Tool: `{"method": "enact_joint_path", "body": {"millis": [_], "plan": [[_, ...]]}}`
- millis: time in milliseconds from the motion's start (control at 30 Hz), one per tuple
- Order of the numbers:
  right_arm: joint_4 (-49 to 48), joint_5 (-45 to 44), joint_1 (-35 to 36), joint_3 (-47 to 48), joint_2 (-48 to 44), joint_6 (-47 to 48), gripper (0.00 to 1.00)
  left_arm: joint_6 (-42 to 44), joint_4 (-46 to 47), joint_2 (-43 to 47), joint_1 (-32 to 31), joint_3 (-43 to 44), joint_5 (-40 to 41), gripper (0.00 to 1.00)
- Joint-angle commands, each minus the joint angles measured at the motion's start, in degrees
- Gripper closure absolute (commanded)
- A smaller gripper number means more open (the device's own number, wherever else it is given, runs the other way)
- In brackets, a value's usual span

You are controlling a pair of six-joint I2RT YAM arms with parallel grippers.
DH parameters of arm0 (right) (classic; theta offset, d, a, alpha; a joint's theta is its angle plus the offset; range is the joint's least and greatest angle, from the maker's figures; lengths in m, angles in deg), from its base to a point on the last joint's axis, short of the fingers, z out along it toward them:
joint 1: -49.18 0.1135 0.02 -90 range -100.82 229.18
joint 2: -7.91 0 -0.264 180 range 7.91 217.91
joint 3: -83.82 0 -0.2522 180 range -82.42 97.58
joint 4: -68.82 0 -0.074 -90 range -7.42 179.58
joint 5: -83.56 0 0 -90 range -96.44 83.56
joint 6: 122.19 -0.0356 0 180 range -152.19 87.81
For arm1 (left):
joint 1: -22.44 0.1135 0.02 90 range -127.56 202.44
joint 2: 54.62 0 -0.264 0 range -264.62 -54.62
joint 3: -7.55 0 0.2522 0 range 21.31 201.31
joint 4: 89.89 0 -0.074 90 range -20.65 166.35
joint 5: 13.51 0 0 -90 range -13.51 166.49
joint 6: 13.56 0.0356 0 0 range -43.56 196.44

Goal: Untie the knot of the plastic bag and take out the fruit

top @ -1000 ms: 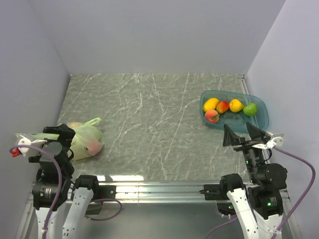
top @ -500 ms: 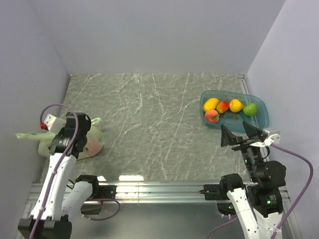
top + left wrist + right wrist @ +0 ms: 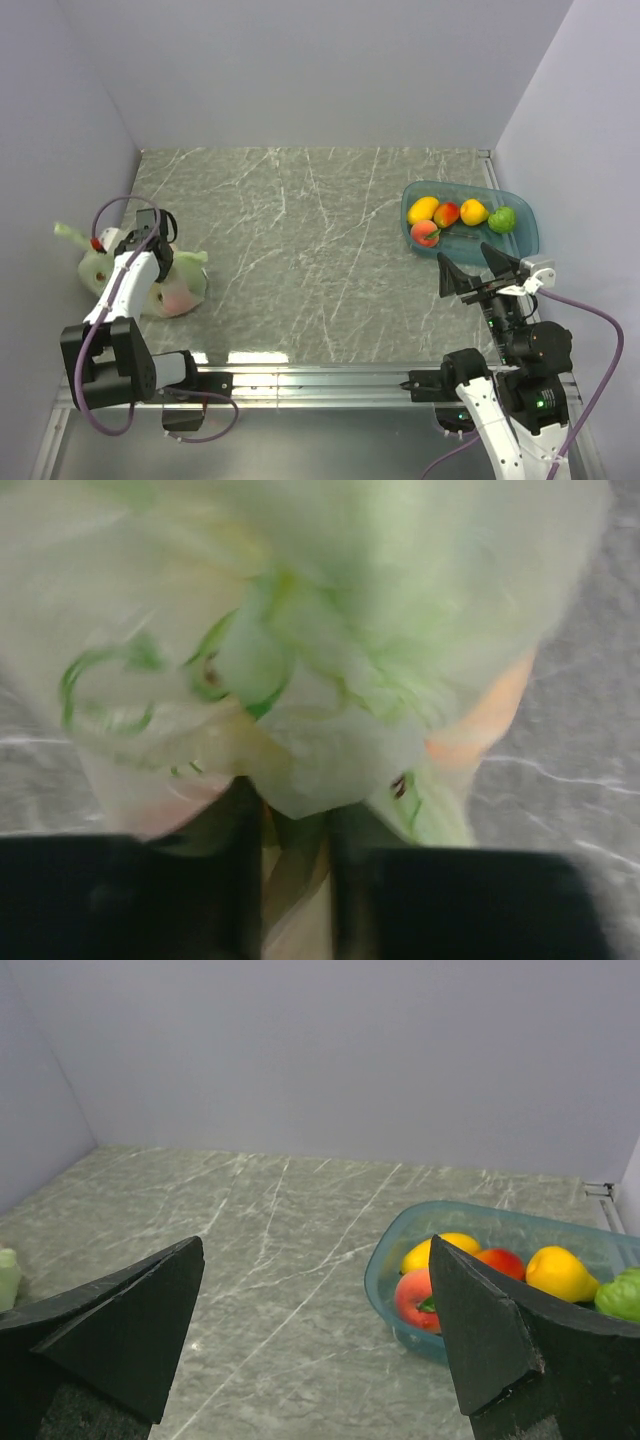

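The pale green plastic bag (image 3: 172, 285) lies at the table's left edge, and a thin tail (image 3: 66, 233) of it sticks out toward the left wall. Fruit (image 3: 180, 296) shows through it as pink and orange patches (image 3: 488, 712). My left gripper (image 3: 163, 262) points down onto the bag. In the left wrist view the bag (image 3: 330, 630) fills the picture, and the left gripper (image 3: 295, 880) has its jaws close together with a bunched strip of the bag's plastic between them. I cannot pick out the knot in the blur. My right gripper (image 3: 478, 272) hangs open and empty near the tray.
A blue tray (image 3: 524, 243) at the right holds a yellow mango, a peach and other fruit; it also shows in the right wrist view (image 3: 384, 1272). Walls close the left, back and right sides. The arm bases and a metal rail line the near edge.
My left arm has come down over the bag, and its jaws have closed from wide open onto the bag's plastic. The bag's tail has lifted. The right arm has hardly moved.
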Motion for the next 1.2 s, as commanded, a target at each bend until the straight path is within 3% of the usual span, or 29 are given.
{"method": "enact_joint_path", "body": {"millis": [0, 200, 300, 500, 633, 767, 867, 967, 1000, 1100, 1167], "plan": [[-3.0, -0.2, 0.5, -0.2, 0.7, 0.9, 0.00, 7.0, 5.9, -0.1, -2.0, 3.1, -6.3, 0.99], [-3.5, 2.6, 0.5, 0.7, 3.6, -0.6, 0.00, 18.7, 11.1, -1.1, -17.1, 10.5, -10.3, 0.99], [-3.1, 4.0, 0.6, 2.0, 6.2, -1.5, 0.00, 26.4, 12.9, -3.7, -28.2, 15.5, -14.1, 0.99], [-1.0, 9.7, 0.4, 5.4, 13.8, -2.3, 0.00, 37.7, 15.0, -4.9, -38.3, 17.2, -27.3, 0.99], [-0.9, 19.7, 0.7, 6.7, 18.9, -3.0, 0.00, 43.8, 12.9, -5.6, -44.6, 14.8, -28.2, 0.99], [-2.0, 21.5, 1.1, 7.4, 24.4, -7.4, 0.00, 44.3, 9.7, -5.2, -49.0, 12.0, -24.8, 0.97], [0.6, 20.0, 5.7, 10.7, 31.1, -7.5, 0.00, 41.0, 9.8, -1.0, -49.2, 9.2, -20.8, 0.82], [1.4, 11.3, 15.3, 13.3, 37.9, -6.1, 0.00, 36.4, 11.8, 5.6, -49.2, 6.9, -19.4, 0.46], [1.1, 7.3, 17.7, 14.7, 41.7, -6.2, 0.00, 35.1, 12.4, 8.7, -49.1, 6.4, -19.7, 0.27], [-1.8, 4.1, 22.1, 17.2, 49.9, -9.0, 0.00, 28.3, 14.2, 13.0, -49.1, 5.5, -20.5, 0.11], [-2.8, 3.6, 22.7, 19.1, 54.7, -10.2, 0.00, 22.8, 14.6, 13.9, -49.2, 5.2, -20.3, 0.10]]}}
